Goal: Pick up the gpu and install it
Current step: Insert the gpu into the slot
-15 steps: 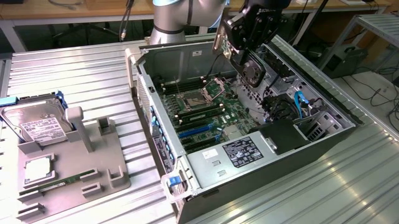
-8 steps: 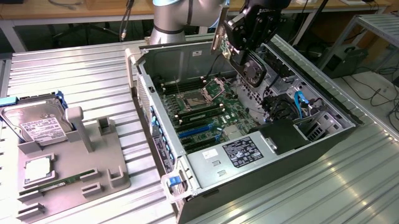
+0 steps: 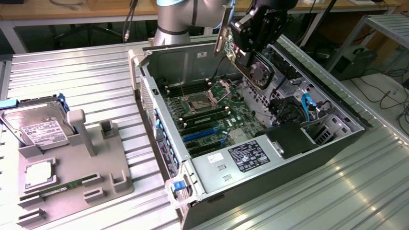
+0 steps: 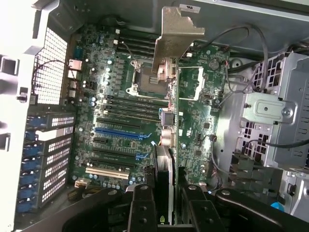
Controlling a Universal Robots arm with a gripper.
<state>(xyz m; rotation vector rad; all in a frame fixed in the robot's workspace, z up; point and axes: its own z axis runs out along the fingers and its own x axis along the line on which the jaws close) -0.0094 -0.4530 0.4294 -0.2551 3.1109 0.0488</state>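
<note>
Clamped in my black gripper (image 4: 169, 208), the flat green gpu card (image 3: 259, 72) with black round fan and silver bracket hung over the open grey computer case (image 3: 185, 60). Any skew could have jammed its edge against the green motherboard (image 4: 190, 128), missing the blue slot (image 4: 120, 131).

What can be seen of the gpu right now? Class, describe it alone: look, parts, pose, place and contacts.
The gpu is a flat green circuit card with a black round fan cooler and a silver metal end bracket. It hangs tilted above the open computer case, over the motherboard. The gripper is shut on its edge. The card appears clear of the slots, not yet seated.
</note>
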